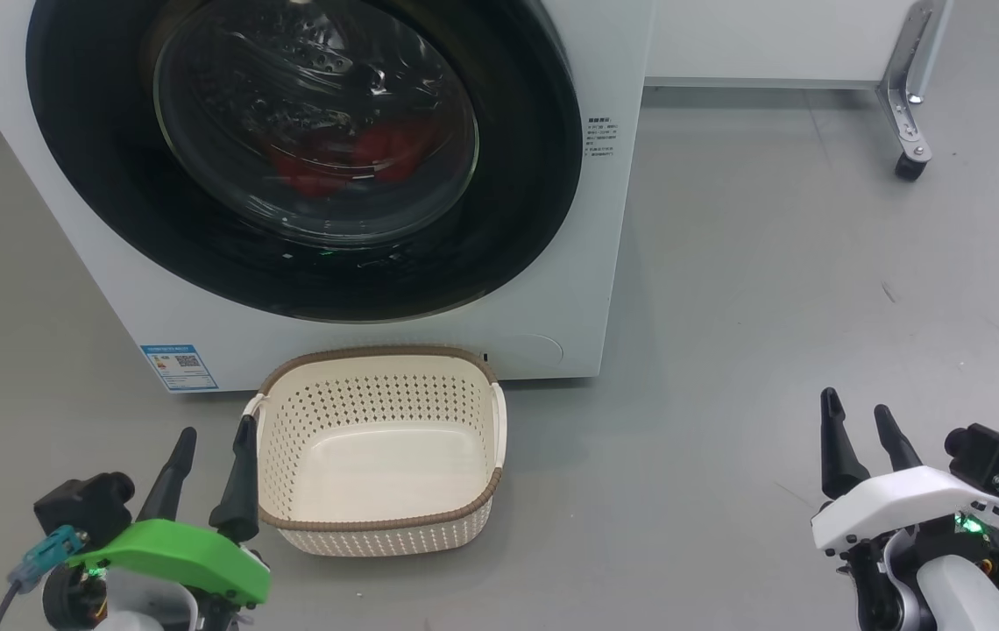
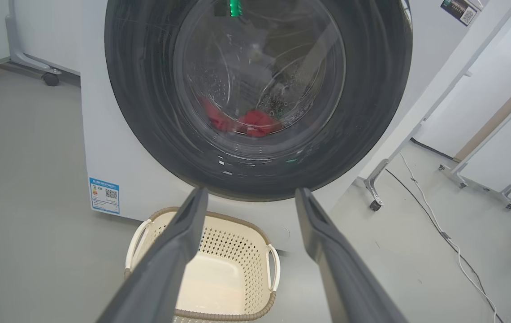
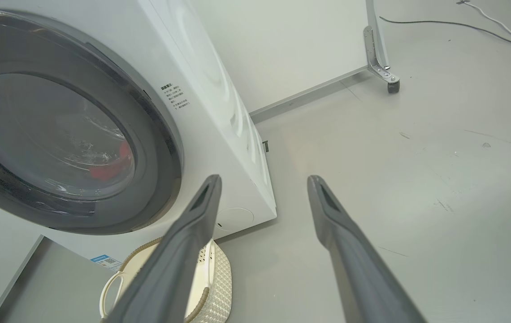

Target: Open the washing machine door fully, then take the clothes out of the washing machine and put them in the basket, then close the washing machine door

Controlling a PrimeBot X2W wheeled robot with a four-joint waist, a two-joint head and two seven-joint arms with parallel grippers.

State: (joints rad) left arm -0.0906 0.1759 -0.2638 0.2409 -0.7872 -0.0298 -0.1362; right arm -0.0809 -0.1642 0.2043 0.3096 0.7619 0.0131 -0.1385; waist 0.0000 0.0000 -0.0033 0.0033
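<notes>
facing the shut washing machine door (image 1: pixel 307 88), both arms' jaws hang spread, empty.

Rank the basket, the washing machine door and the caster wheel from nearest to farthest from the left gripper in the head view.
1. basket, right beside the fingers of the left gripper.
2. washing machine door, ahead, above the basket.
3. caster wheel, far off at upper right.

Shut washing machine door (image 1: pixel 517 193) blocks the way in, and the basket (image 1: pixel 377 353) sits just under it, near side. Floor (image 1: pixel 771 298) on the right is wide open, up to the far caster leg (image 1: pixel 907 105).
</notes>
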